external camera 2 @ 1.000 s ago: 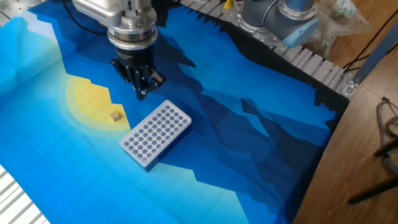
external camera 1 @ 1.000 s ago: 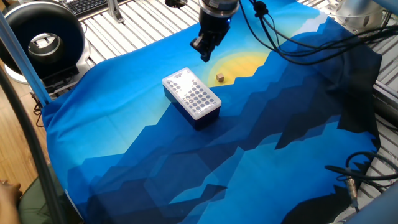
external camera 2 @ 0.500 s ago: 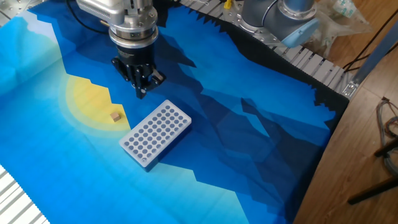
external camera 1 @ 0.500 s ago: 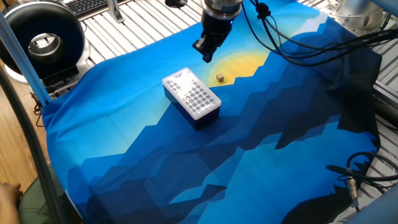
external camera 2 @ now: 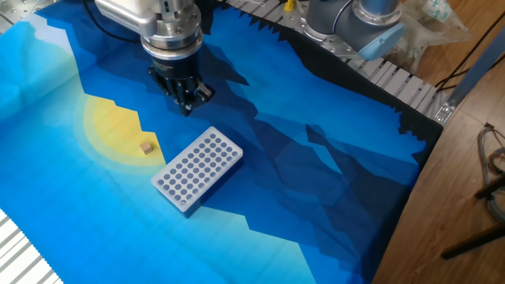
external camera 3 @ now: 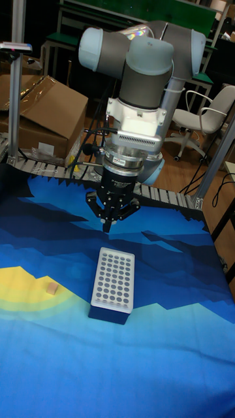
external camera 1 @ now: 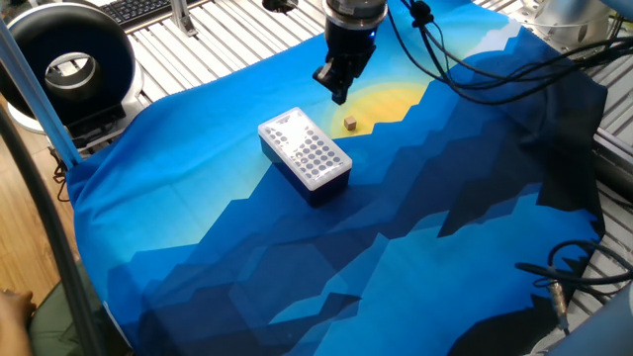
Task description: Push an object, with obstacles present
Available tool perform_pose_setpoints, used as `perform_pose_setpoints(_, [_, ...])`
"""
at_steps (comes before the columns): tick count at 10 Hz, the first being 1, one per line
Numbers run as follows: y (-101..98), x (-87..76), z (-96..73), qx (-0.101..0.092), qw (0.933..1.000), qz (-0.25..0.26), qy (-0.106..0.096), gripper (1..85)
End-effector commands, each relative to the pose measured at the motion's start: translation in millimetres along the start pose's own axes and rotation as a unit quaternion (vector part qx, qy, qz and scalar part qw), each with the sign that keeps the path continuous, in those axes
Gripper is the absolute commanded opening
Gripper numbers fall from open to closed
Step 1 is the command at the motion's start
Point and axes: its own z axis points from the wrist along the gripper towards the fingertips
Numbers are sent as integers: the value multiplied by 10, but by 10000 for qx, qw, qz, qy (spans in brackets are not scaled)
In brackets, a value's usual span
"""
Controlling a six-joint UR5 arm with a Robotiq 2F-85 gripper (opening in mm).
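Note:
The object, a tiny tan wooden cube (external camera 1: 350,123) (external camera 2: 146,147) (external camera 3: 50,288), rests on the yellow patch of the blue cloth. The obstacle, a box with dark blue sides and a white perforated top (external camera 1: 305,153) (external camera 2: 198,168) (external camera 3: 113,279), lies right beside it. My gripper (external camera 1: 338,97) (external camera 2: 186,110) (external camera 3: 107,226) hangs above the cloth behind the box and the cube, touching neither. Its fingers are shut together into a point with nothing between them.
A round black device (external camera 1: 64,65) and a keyboard (external camera 1: 148,8) sit on the slatted table beyond the cloth's corner. Cables (external camera 1: 475,69) trail from the arm. A second arm's base (external camera 2: 359,28) stands at the cloth's far edge. Cardboard boxes (external camera 3: 46,114) stand behind.
My gripper has drifted a short way along the cloth, rightwards in both fixed views, still shut. The cube and the box have not moved.

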Motion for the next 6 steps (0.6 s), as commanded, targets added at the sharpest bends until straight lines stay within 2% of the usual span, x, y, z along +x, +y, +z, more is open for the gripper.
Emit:
perform_pose_setpoints(1, [-37, -49, -18, 60, 9985, 529, -92, 10])
perform_pose_setpoints(2, [-229, -65, -28, 429, 9984, 345, -136, 10])
perform_pose_setpoints(3, [-189, -71, -25, 355, 9990, 219, -139, 10])
perform_pose_setpoints(4, [-386, -72, 93, 25, 9994, -22, -332, 10])
perform_pose_setpoints(5, [-604, -46, 216, -54, 9988, -107, -467, 10])
perform_pose_setpoints(6, [-862, -58, 303, 30, 9981, -267, -560, 10])
